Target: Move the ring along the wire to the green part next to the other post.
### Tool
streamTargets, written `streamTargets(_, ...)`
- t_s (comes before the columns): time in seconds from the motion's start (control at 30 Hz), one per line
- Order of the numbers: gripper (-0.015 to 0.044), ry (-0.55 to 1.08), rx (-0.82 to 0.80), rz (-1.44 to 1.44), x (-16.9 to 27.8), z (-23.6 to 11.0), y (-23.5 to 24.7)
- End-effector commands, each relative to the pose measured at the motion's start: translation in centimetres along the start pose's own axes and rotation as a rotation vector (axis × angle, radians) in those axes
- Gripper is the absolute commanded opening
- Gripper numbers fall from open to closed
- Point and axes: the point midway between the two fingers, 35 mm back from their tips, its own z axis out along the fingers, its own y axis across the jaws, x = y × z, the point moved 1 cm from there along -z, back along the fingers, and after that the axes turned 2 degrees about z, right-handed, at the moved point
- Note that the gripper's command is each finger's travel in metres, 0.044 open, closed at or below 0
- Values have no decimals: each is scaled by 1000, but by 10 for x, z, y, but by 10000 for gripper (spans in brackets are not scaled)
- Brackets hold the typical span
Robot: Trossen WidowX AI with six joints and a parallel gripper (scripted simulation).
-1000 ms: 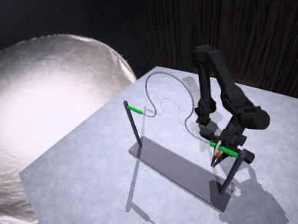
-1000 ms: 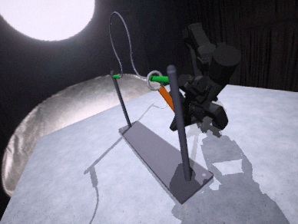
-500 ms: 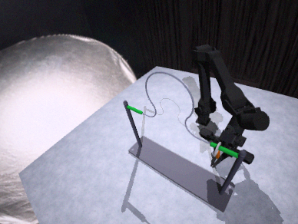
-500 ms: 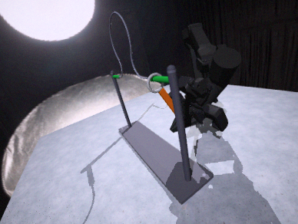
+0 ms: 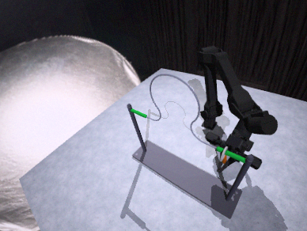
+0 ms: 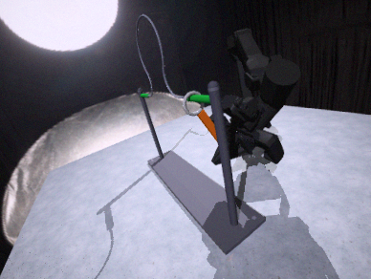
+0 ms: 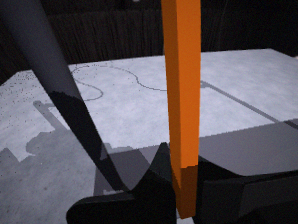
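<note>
The white ring (image 5: pixel 225 152) (image 6: pixel 192 102) sits on the green part of the wire (image 5: pixel 234 155) (image 6: pixel 201 98) next to the near post (image 5: pixel 239 178) (image 6: pixel 223 158). Its orange handle (image 5: pixel 224 160) (image 6: pixel 208 124) (image 7: pixel 182 100) hangs down and slants away from the ring. My gripper (image 5: pixel 226 159) (image 7: pixel 167 146) is shut on the lower end of the handle, close beside the near post. The thin grey wire (image 5: pixel 192 92) (image 6: pixel 162 53) loops up and back to the other green part (image 5: pixel 138 113) (image 6: pixel 144 95) at the far post (image 5: pixel 137 128) (image 6: pixel 152 126).
Both posts stand on a dark grey base plate (image 5: pixel 178 170) (image 6: pixel 186 183) on the pale table. The arm's body stands behind the near post. The table's edges drop off to the left and back.
</note>
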Motion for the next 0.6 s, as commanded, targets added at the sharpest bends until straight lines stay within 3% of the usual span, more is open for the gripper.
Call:
streamTargets(0.0,60,0,0,0,0,0,0)
streamTargets(0.13,160,1,0,0,0,-2,0)
streamTargets(0.57,160,5,5,4,2,-44,0)
